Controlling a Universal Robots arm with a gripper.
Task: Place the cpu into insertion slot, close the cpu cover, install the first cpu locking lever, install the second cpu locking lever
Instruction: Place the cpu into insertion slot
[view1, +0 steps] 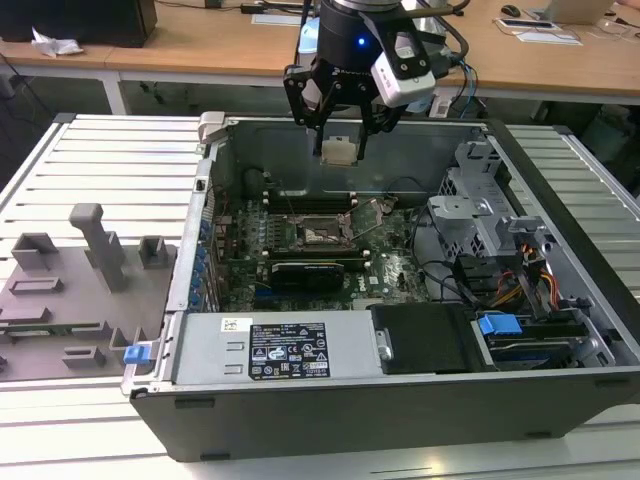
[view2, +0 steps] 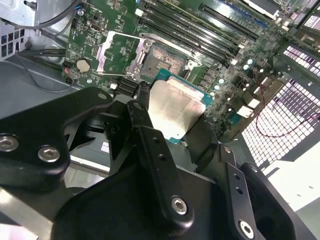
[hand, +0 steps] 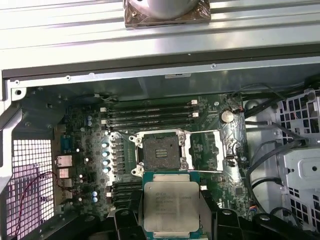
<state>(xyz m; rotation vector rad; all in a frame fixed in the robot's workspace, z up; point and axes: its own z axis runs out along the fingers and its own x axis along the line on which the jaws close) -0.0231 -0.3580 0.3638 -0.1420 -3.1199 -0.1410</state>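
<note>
My gripper (view1: 338, 148) hangs above the open computer case, shut on the cpu (view1: 339, 151), which I hold by two opposite edges. In both wrist views the cpu (hand: 171, 205) (view2: 176, 107) shows its pale silver top between the black fingers (hand: 125, 222). It is held in the air, short of the insertion slot (hand: 159, 150) (view2: 167, 59) (view1: 328, 233). The dark socket lies bare on the green motherboard (view1: 395, 270). The cpu cover (hand: 206, 149) (view2: 111, 52) is swung open beside the socket. Thin lever wires (hand: 233, 149) stand raised near the cover.
The case walls (view1: 215, 180) surround the board. A drive cage (view1: 480, 215) and loose cables (view1: 510, 285) fill the exterior view's right. The power supply (view1: 285, 350) sits at the case front. Memory slots (hand: 150, 114) run past the socket. A grey fixture plate (view1: 70, 290) lies on the exterior view's left.
</note>
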